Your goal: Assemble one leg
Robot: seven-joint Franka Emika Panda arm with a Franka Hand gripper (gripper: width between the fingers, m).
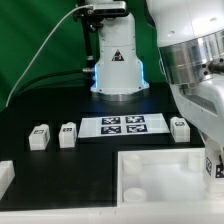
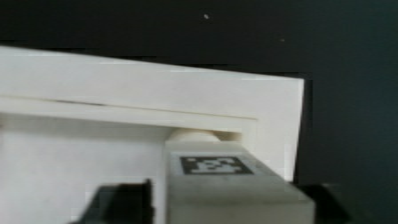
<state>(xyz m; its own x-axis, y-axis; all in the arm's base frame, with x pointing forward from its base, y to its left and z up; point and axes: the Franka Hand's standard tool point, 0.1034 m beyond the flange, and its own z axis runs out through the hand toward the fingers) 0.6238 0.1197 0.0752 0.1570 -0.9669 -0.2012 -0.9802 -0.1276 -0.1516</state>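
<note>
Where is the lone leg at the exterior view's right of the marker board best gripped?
Lone leg: probably pinch its two flat sides from straight above; it is a small block standing clear of the marker board.

Green cloth backdrop [image 1: 35, 45] behind the scene, hanging in soft folds, matte black table [image 1: 95, 165] filling the foreground, even indoor light without hard shadows, wrist view showing the same black surface with a few pale specks

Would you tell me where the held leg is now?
The leg sits between the fingers at the tray corner in the wrist view, at the exterior view's right edge.
</note>
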